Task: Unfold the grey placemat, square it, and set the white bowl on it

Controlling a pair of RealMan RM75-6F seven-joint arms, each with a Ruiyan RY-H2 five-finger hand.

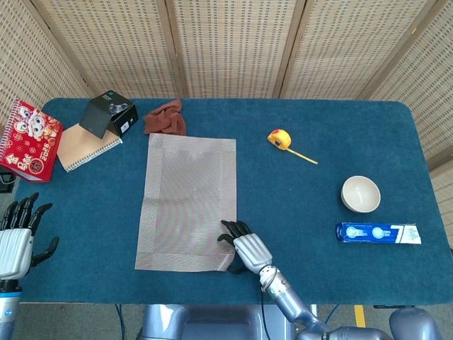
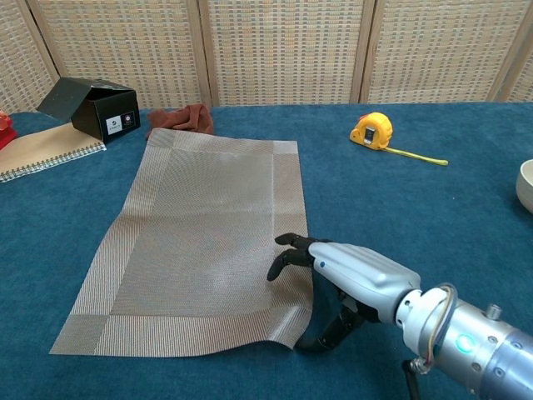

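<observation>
Grey placemat unfolded, flat on the blue table left of centre, long side running from upper to lower frame, set at a slight slant. Near-right corner lifted and rippled, seen plainly in the chest view. Right hand at that corner, low in the middle of the head view, dark fingers lying on top of the mat's right border, thumb curled down beside and under the raised edge; looks like a pinch on the mat edge, with the other fingers stretched forward and close together. Same hand in the chest view, lower centre-right. Left hand at the lower left edge of the head view, off the table, fingers spread and upright, holding nothing. White bowl upright on the table at right, well apart from the mat, just above a blue box lying flat. Yellow tape measure right of the mat's far end, tape pulled out a little. Brown cloth bunched touching the mat's far edge. Black box resting on a spiral notebook at upper left, red booklet beside it at the table's left edge.
</observation>
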